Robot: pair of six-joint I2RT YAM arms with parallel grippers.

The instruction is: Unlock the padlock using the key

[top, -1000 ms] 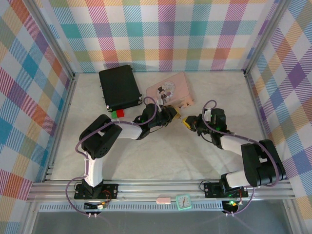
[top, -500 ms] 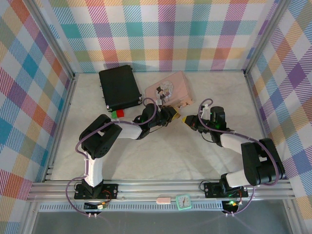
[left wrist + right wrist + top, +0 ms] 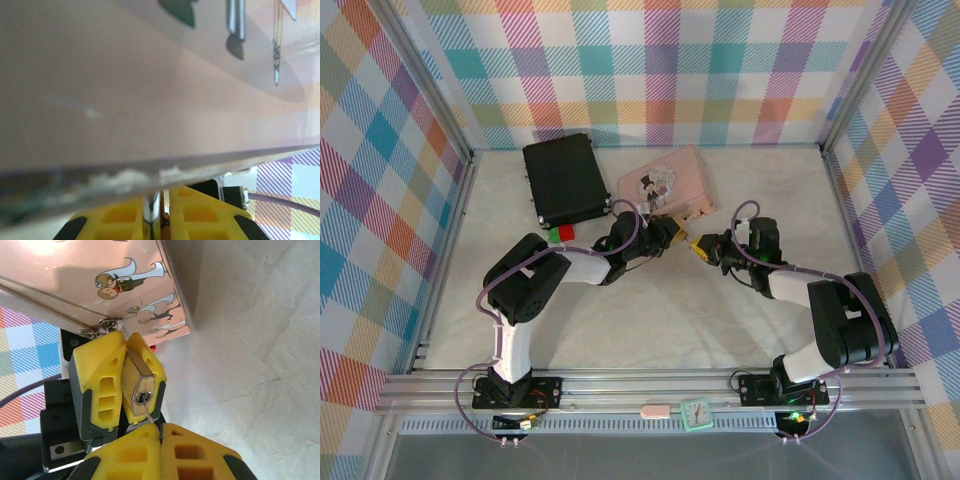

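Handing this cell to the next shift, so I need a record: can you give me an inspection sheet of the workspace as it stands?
Surface: pale marbled table, no spills seen.
Job's things: padlock clamped in the jaws of the left gripper; key tip at its keyhole.
Clutter: pink tin, black case, red and green blocks; small clock at the near edge.
Grippers: left shut on the padlock; right gripper shut on the key.
Cables: purple cables loop along both arms, no snag seen.
Surroundings: plaid walls, aluminium frame.
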